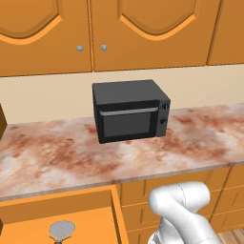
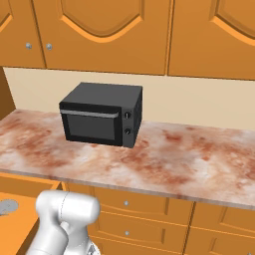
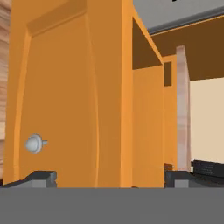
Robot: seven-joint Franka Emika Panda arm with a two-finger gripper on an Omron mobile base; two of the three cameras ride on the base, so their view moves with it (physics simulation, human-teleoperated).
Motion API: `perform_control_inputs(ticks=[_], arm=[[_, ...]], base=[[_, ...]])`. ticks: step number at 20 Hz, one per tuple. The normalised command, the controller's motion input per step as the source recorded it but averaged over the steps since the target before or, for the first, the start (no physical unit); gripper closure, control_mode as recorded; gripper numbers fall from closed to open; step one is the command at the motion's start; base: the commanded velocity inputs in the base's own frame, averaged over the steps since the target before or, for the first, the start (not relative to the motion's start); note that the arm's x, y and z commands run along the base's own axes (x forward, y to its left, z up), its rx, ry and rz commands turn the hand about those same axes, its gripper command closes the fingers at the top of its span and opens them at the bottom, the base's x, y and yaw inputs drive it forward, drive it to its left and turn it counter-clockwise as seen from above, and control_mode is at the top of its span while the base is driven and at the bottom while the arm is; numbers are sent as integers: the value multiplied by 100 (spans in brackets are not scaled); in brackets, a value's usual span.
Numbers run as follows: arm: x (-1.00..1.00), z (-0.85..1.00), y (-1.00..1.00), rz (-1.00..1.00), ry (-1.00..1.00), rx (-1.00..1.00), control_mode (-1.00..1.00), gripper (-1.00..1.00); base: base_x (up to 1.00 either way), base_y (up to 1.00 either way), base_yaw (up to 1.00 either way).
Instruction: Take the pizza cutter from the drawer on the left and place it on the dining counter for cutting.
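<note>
— Where's the pizza cutter (image 1: 60, 230)?
— In the open drawer (image 1: 71, 202), well away from its right wall — handle direction cut off.
— The gripper (image 3: 109, 178)?
— Spread wide, straddling the drawer front's edge.

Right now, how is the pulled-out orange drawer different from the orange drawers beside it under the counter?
The wide orange-wood drawer stands pulled out from under the marbled worktop; the neighbouring orange drawers are shut flush. The open drawer shows its plain orange inside, with a round grey pizza cutter lying in it; the shut drawers show just their fronts. They share orange wood and small round silver knobs.
</note>
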Motion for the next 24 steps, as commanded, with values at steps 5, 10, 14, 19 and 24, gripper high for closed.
perform_control_inputs(ticks=[5, 10, 14, 19, 24], arm=[[16, 100, -26, -16, -7, 2, -100, -100], [34, 100, -49, -17, -5, 9, -100, -100], [44, 100, -41, -11, -1, 16, -100, -100], [29, 100, -44, -7, 0, 16, -100, -100], [69, 100, -62, 0, 0, 30, -100, -100]], base=[[0, 0, 0], [0, 0, 0], [0, 0, 0], [0, 0, 0], [0, 0, 0]])
